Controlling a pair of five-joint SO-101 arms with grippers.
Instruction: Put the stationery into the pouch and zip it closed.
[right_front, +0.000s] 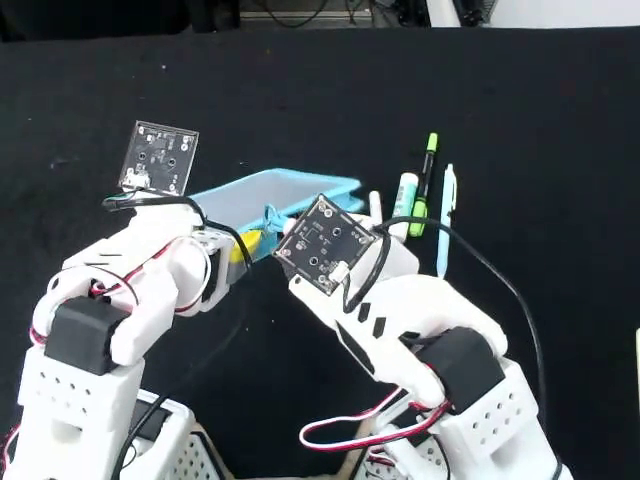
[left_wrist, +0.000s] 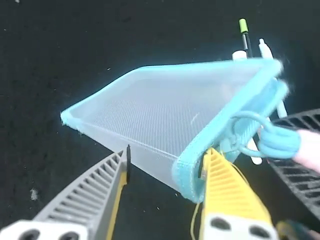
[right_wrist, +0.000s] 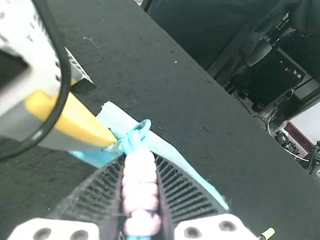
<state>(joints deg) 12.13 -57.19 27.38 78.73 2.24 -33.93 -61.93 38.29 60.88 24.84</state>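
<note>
A clear mesh pouch (right_front: 270, 192) with teal trim lies mid-table, its near end raised. My left gripper (left_wrist: 165, 156) is part open around that end, grey finger (left_wrist: 100, 187) on one side and yellow finger (left_wrist: 225, 187) against the teal edge. My right gripper (right_wrist: 138, 161) is shut on the pink beaded zipper pull (right_wrist: 139, 185), which hangs from a teal cord loop (left_wrist: 270, 140) at the same end. The stationery lies on the table right of the pouch: a green pen (right_front: 427, 178), a white and green marker (right_front: 404, 196), a light blue pen (right_front: 445, 222) and a white stick (right_front: 376, 206).
The table (right_front: 520, 110) is covered in black cloth. Both arm bases stand at its near edge, with cables looping off the right arm (right_front: 440, 360). Dark equipment and cables sit beyond the far edge.
</note>
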